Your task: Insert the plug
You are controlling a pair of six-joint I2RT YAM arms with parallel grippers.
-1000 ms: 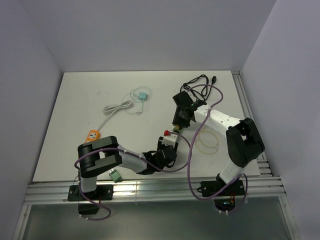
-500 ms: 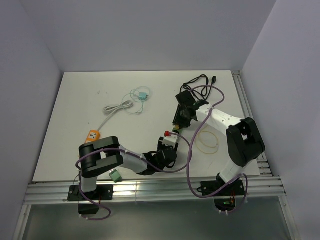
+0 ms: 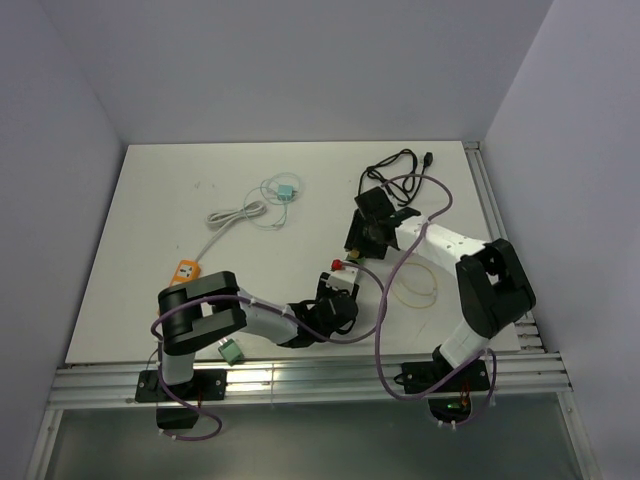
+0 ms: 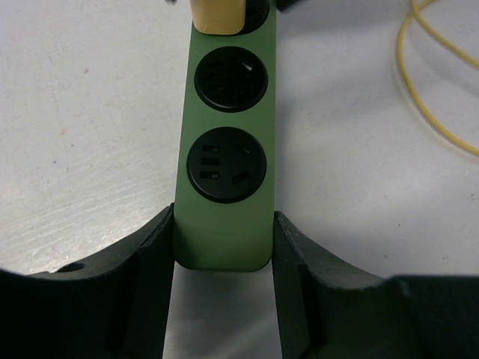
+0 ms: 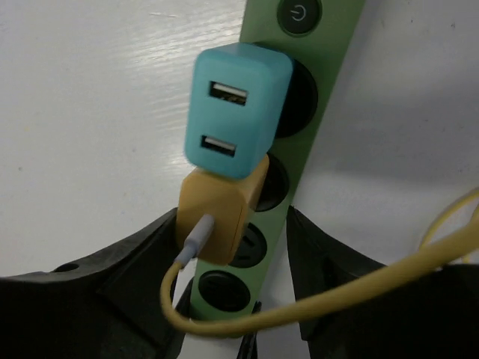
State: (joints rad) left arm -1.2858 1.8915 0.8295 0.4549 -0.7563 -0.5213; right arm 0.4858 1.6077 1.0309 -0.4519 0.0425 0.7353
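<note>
A green power strip [image 4: 224, 149] lies on the white table, also seen in the right wrist view [image 5: 329, 82]. My left gripper [image 4: 223, 224] is shut on the strip's near end, one finger on each long side. A yellow plug [image 5: 221, 217] with a yellow cable sits in one of the strip's round sockets, next to a teal USB adapter [image 5: 236, 120]. My right gripper [image 5: 236, 262] is open and straddles the plug and the strip; its left finger [image 5: 142, 262] is close to the plug. In the top view the left gripper [image 3: 335, 303] and right gripper [image 3: 362, 240] face each other.
The yellow cable loops on the table at the right [image 3: 415, 285]. A black cable [image 3: 395, 165] lies at the back right, a white cable [image 3: 240, 213] with a teal piece [image 3: 286, 192] at the back left. An orange power strip sits left.
My right gripper has opened wider. The left gripper and the strip have stayed in place.
</note>
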